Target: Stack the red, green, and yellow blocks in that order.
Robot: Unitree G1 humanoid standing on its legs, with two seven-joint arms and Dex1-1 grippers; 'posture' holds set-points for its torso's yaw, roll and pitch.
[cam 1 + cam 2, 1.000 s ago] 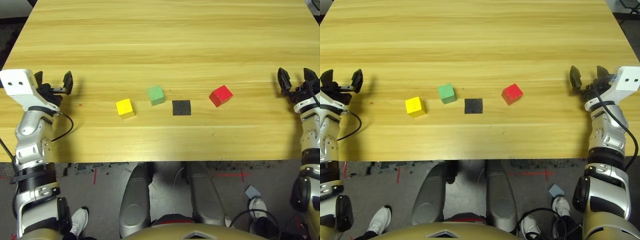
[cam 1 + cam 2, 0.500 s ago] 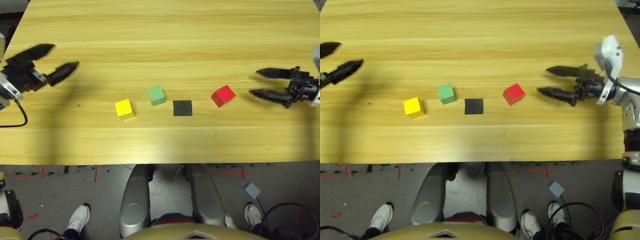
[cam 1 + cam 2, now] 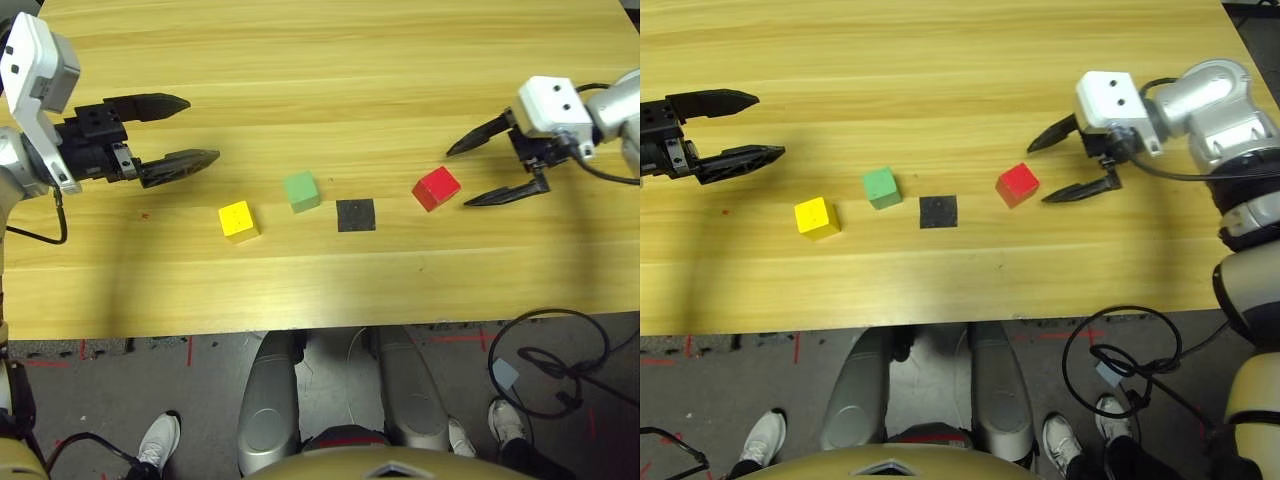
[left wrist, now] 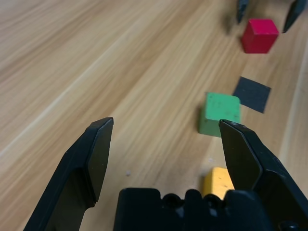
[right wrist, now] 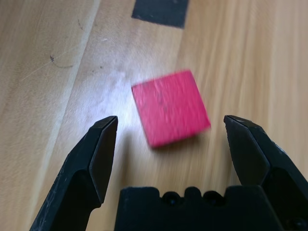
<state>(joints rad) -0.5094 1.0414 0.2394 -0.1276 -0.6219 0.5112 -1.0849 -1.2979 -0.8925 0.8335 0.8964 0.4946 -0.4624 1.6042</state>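
Since the earlier frame, both grippers have moved inward over the table. Left eye view: right gripper (image 3: 475,170) open, its fingers just beside the red cube (image 3: 436,188) at right; left gripper (image 3: 205,132) open, at left, farther than the yellow cube (image 3: 239,222). Green cube (image 3: 302,191) lies between yellow cube and black square patch (image 3: 356,215). Left wrist view: open fingers, nothing held; three cubes apart on the wooden table (image 4: 130,86). Right wrist view: red cube ahead of the parted fingertips, not gripped.

1 red block (image 5: 171,108) sits on the counter (image 5: 250,72) between the open pincer's 2 black fingers (image 5: 103,163), near 1 black patch (image 5: 161,10).
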